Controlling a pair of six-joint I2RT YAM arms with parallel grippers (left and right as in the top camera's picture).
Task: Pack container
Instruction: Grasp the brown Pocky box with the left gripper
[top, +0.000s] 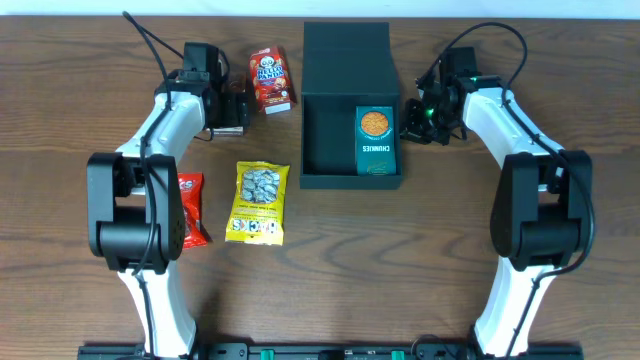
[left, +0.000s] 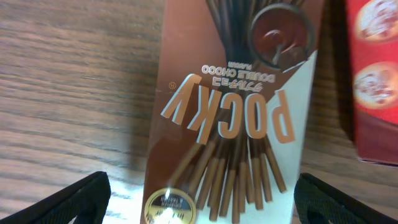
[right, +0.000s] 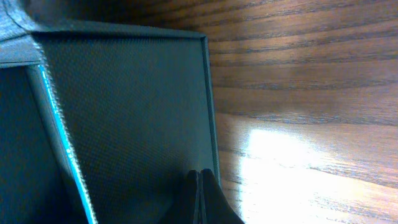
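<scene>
From overhead, we see the container (top: 328, 135) in the middle of the counter (top: 440, 260), mouth up. Its hinged lid (top: 345, 45) is thrown open on the far side, so box and flap together run lengthwise away from the arms' bases. A teal carton (top: 376, 140) lies inside against the container's right wall. Left of the container lie a red snack box (top: 272, 80), a yellow bag (top: 258, 202) and, farther left, a red packet (top: 190, 210). The left pincer (top: 235, 108) hangs left of the container; the right pincer (top: 412, 118) sits at its right wall.

The left wrist view shows the left pincer spread wide over a Pocky box (left: 230, 124) lying flat, its fingers (left: 81, 199) clear of the box's long edges — nothing gripped.

The right wrist view shows the right pincer pressed together and empty, beside the container's outer wall near a corner; whether it touches we cannot tell.

We judge the container light, stiff and matte. It would likely slide when nudged — best held by a wall's rim or braced from outside, not by the lid.
</scene>
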